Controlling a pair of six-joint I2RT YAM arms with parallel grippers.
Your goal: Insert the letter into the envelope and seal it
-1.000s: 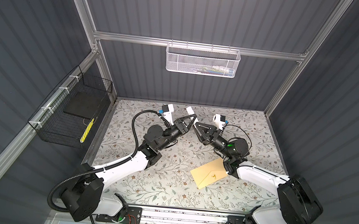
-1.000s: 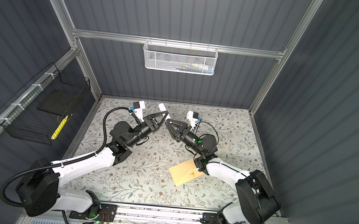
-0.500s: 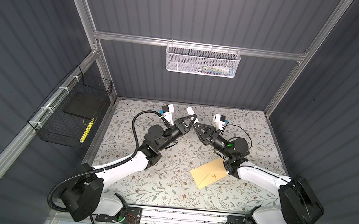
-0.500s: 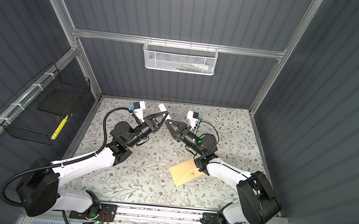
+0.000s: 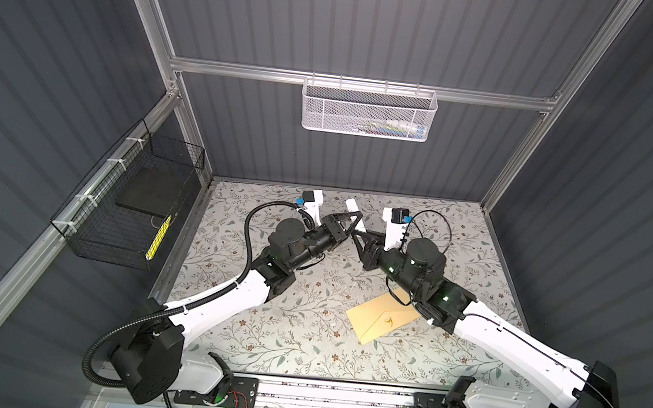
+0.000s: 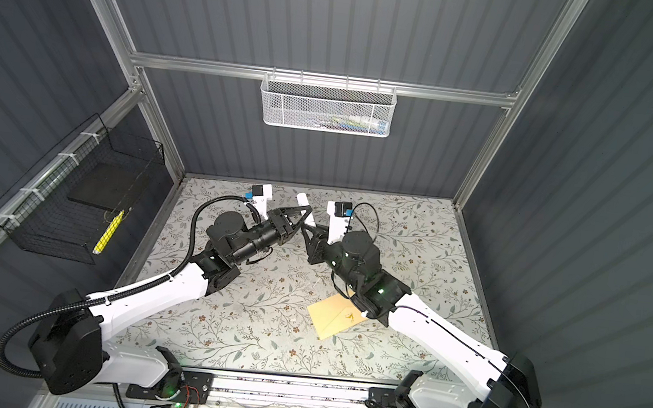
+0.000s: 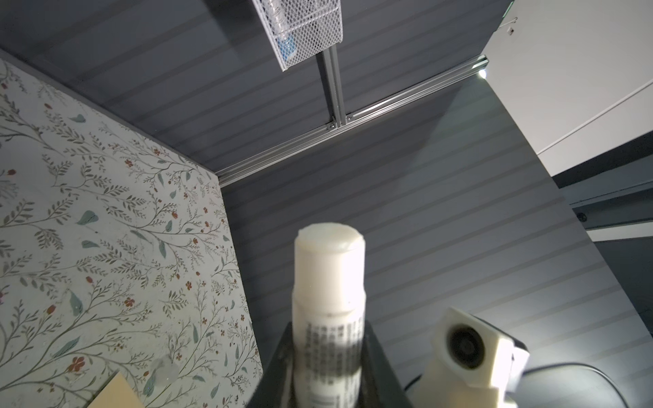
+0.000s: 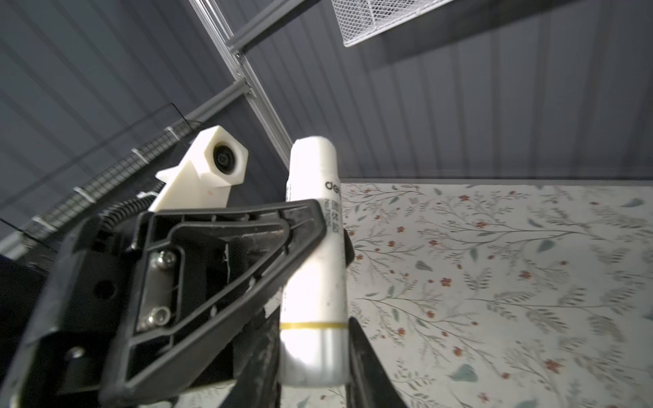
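The tan envelope (image 5: 382, 319) (image 6: 335, 317) lies flat on the floral table, beside my right arm's wrist, with a small gold mark on it. One corner of the envelope (image 7: 116, 394) shows in the left wrist view. The letter is out of view. My left gripper (image 5: 352, 218) (image 7: 328, 339) is raised over the back middle of the table, shut on a white cylindrical tube (image 7: 328, 279) (image 8: 314, 229) with dark print. My right gripper (image 5: 356, 237) (image 8: 313, 330) meets it there, its fingers pressed on both sides of the tube's silvery end.
A white mesh basket (image 5: 369, 111) hangs on the back wall. A black wire basket (image 5: 136, 208) on the left wall holds a dark slab and a yellow item. The right arm's cable (image 5: 435, 226) loops above its wrist.
The right gripper's jaws have narrowed onto the tube's end. The left arm has stayed almost where it was, but the right arm has swung its elbow outward and turned its gripper.
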